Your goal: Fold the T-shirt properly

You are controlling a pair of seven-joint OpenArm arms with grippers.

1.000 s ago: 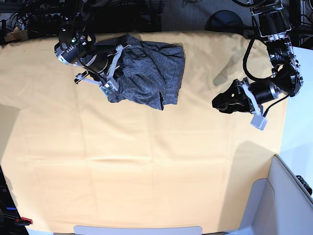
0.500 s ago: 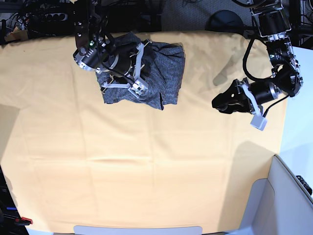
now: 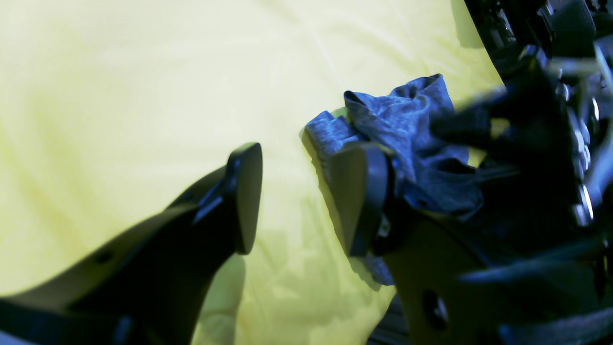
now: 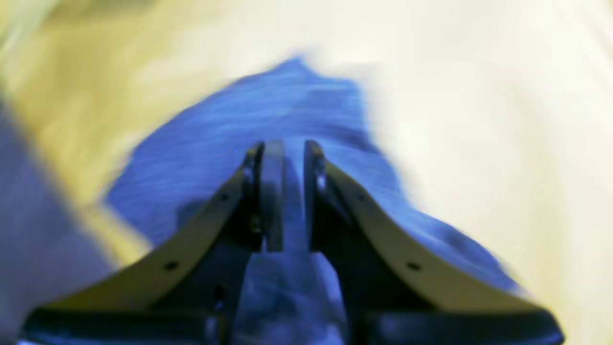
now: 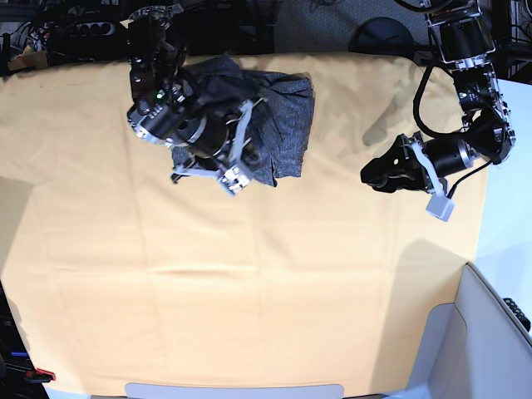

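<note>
The dark-grey T-shirt (image 5: pixel 283 108) lies crumpled at the back middle of the yellow-orange sheet. My right gripper (image 5: pixel 230 179) is over the shirt's left part, and its arm hides that part. In the blurred right wrist view the jaws (image 4: pixel 289 191) stand nearly closed, with nothing pinched between them. My left gripper (image 5: pixel 374 174) is open and empty above the sheet, well to the right of the shirt. In the left wrist view its fingers (image 3: pixel 246 196) stand wide apart, with the T-shirt (image 3: pixel 407 120) beyond them and the other arm on it.
The yellow-orange sheet (image 5: pixel 249 291) covers the table. A grey box (image 5: pixel 490 332) stands at the front right corner. The white table edge (image 5: pixel 511 224) runs along the right. Dark cables and gear (image 5: pixel 75 33) lie behind the back edge.
My right arm has swung from the shirt's left edge toward the right and front, over the shirt. The left arm has not moved.
</note>
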